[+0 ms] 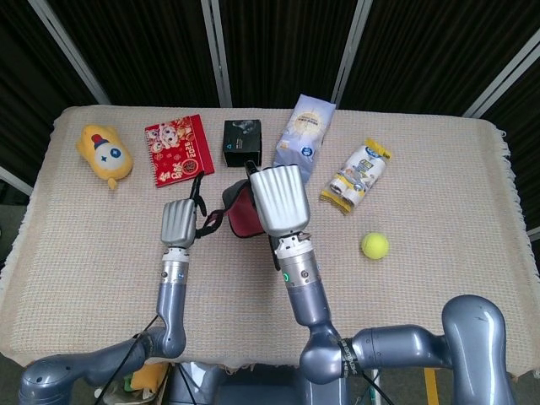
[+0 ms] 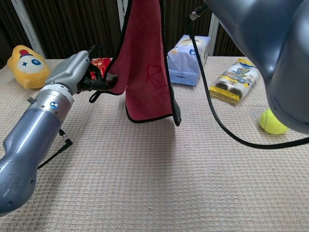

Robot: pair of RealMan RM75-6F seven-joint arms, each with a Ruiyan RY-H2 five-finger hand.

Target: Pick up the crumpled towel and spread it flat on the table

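The left hand's fingers (image 2: 99, 83) are pinching the dark-trimmed edge of the red towel (image 2: 147, 67), so that hand (image 2: 72, 72) is clamped on it and tugging the cloth out sideways toward the robot's left. The right hand (image 1: 276, 201) is holding the towel up from above. Its fingers aren't really visible though: the head view only shows the back of it with red cloth poking out beside it, and in the chest view the towel just runs off the top of the frame. So it's gripping something up there, judging by how the towel is hanging, but how the fingers are sitting is anyone's guess.

The towel is hanging mostly vertical, its bottom hem looking clear of the worktop (image 2: 159, 179), with one side being drawn out.

Looks like the robot is in the unfolding step: lifted, now opening it up. The next move probably calls for pulling the two hands further apart so the cloth is going taut, then lowering it onto the bare patch in front.

Hard to tell: whether the towel is fully uncrumpled higher up, and the big grey arm (image 2: 270, 53) is blocking the right side in the chest view. The red calendar (image 2: 99, 65) behind the left hand is mostly hidden in that view too, but plain to see in the head view.
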